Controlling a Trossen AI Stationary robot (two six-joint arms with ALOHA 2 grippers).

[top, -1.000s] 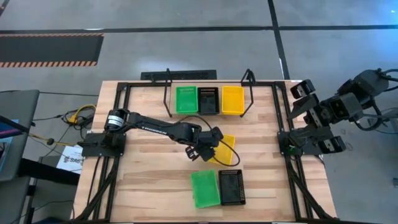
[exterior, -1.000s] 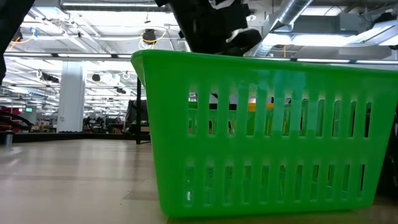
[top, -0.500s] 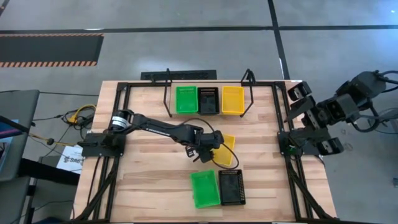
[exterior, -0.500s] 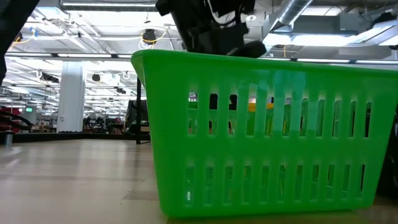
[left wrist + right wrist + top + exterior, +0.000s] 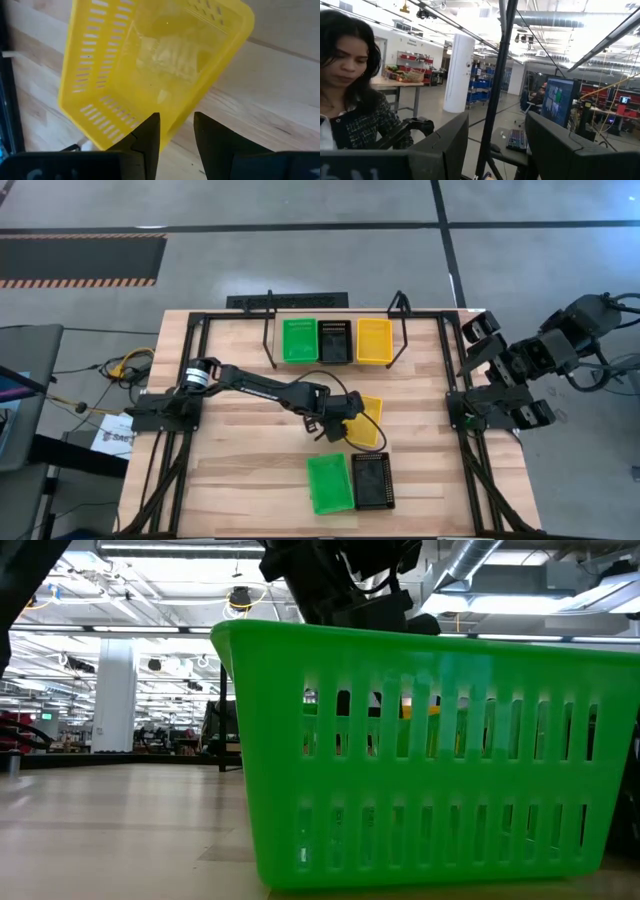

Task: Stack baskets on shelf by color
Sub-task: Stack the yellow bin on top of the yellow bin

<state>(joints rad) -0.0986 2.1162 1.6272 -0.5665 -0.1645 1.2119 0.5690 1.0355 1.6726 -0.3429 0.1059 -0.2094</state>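
Item one: my left pincer (image 5: 348, 423), extended over the middle of the counter (image 5: 240, 470), its fingers (image 5: 148, 137) set narrowly either side of the near wall of a loose yellow basket (image 5: 150, 65); from above that basket (image 5: 365, 421) lies tilted out of line with the counter edges, partly under my wrist. Whether the fingers are actually pressing the wall I cannot tell. Item two: the shelf (image 5: 335, 315) at the far side of the counter, holding three baskets side by side: a green basket (image 5: 299, 339), a black basket (image 5: 334, 340) and a shelved yellow basket (image 5: 374, 339), the yellow one set slightly apart from the black. Item three: a front green basket (image 5: 329, 482) and a front black basket (image 5: 372, 479), side by side near the counter's front edge, just below the loose yellow one; the green one fills the low view (image 5: 420, 755). Item four: my right pincer (image 5: 495, 145), parked off the counter's right side, fingers parted with nothing between them, facing the room, where a person (image 5: 350, 85) sits close by. Labels: a white paper (image 5: 112, 438) beside the left arm's base bears print too small to read.
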